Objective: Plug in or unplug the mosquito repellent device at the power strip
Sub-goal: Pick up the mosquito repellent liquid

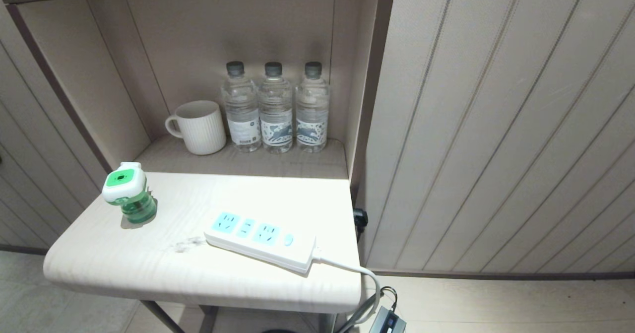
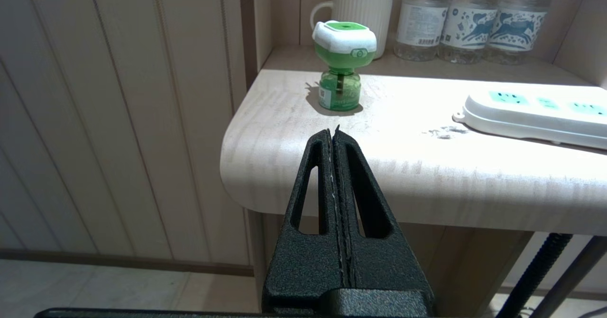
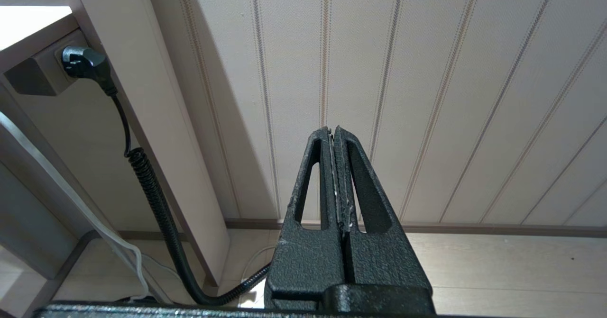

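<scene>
The mosquito repellent device (image 1: 126, 192) (image 2: 342, 64), a green bottle under a white head with a green face, stands upright and unplugged near the table's left edge. The white power strip (image 1: 263, 239) (image 2: 536, 114) with light-blue sockets lies to its right, sockets empty, its cord (image 1: 357, 273) running off the right edge. Neither arm shows in the head view. My left gripper (image 2: 333, 131) is shut and empty, hanging in front of the table's front edge, short of the device. My right gripper (image 3: 332, 129) is shut and empty, facing the panelled wall right of the table.
A white ribbed mug (image 1: 199, 126) and three clear water bottles (image 1: 274, 107) stand in the alcove behind the table (image 1: 149, 273). A black plug (image 3: 83, 62) with a coiled cable (image 3: 156, 204) sits in a wall socket beside the table. Panelled walls (image 1: 496, 124) flank both sides.
</scene>
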